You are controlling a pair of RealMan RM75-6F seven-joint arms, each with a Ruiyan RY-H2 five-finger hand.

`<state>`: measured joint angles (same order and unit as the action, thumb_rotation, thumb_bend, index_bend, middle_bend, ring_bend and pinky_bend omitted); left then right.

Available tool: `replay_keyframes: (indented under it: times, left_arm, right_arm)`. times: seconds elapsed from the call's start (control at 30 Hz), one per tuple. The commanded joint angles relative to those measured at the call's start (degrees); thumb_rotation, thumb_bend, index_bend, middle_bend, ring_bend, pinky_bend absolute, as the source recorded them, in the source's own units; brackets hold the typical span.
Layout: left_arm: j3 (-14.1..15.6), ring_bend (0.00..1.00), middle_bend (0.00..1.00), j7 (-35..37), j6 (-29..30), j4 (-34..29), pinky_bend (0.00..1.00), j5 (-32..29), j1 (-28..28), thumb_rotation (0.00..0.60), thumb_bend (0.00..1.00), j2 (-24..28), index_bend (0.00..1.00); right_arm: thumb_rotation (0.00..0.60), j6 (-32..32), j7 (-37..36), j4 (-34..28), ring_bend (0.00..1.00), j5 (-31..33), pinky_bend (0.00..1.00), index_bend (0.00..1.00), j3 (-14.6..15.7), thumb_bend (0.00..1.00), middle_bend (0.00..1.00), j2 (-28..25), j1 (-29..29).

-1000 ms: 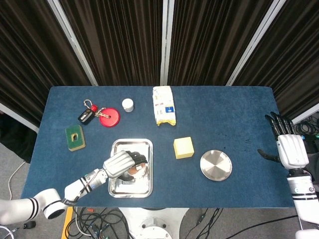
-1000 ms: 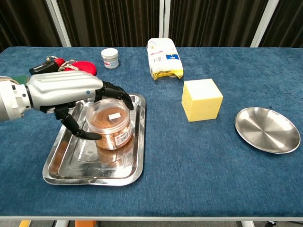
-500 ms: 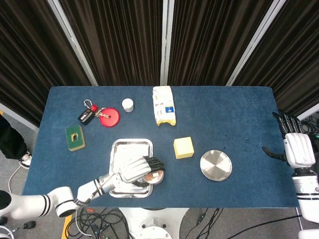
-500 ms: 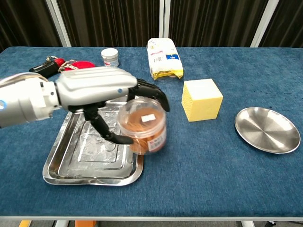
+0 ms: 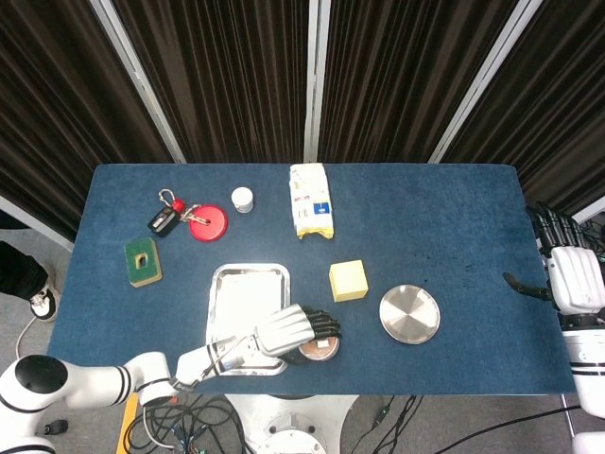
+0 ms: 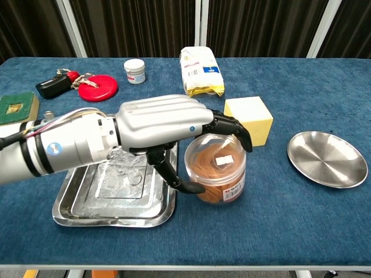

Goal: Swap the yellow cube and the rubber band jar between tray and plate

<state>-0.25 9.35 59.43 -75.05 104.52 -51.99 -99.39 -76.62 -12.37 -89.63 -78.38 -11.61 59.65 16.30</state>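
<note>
My left hand (image 6: 168,130) (image 5: 288,329) grips the rubber band jar (image 6: 217,169) (image 5: 319,349) from the left side, a clear plastic jar of brown bands, just right of the steel tray (image 6: 78,200) (image 5: 244,286). The tray holds nothing. The yellow cube (image 6: 253,119) (image 5: 348,280) sits on the blue table between tray and plate, just behind the jar. The round steel plate (image 6: 327,158) (image 5: 409,314) lies bare at the right. My right hand (image 5: 572,274) hangs open past the table's right edge, far from everything.
At the back stand a white-and-yellow bag (image 6: 200,71), a small white jar (image 6: 134,70), a red disc with keys (image 6: 95,87) and a car key fob (image 6: 51,84). A green sponge (image 6: 14,105) lies at the left edge.
My left hand has carried the jar out of the tray and rightward, past its right rim, to a spot in front of the yellow cube. The right hand drifted slightly outward.
</note>
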Motion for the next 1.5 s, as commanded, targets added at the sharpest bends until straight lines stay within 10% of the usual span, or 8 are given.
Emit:
replay_keyframes:
  times: [0.03, 1.17, 1.5]
  left_arm:
    - [0.6, 0.26, 0.33, 1.5, 0.8, 2.4, 0.51, 0.4, -0.6, 0.6, 0.25, -1.7, 0.33]
    - [3.0, 0.21, 0.18, 6.7, 5.7, 11.2, 0.5, 0.1, -2.3, 0.6, 0.06, -8.5, 0.15]
    - [0.3, 0.21, 0.19, -0.2, 9.3, 0.9, 0.5, -3.5, 0.7, 0.6, 0.06, 4.0, 0.16]
  right_arm:
    - [0.6, -0.3, -0.6, 0.4, 0.0, 0.3, 0.0, 0.0, -0.2, 0.09, 0.0, -0.2, -0.3]
    - [0.6, -0.5, -5.0, 1.6, 0.0, 0.2, 0.0, 0.0, -0.8, 0.1, 0.0, -1.6, -1.5]
    - [0.6, -1.0, -5.1, 1.3, 0.0, 0.0, 0.0, 0.0, -0.9, 0.1, 0.0, -2.1, -1.8]
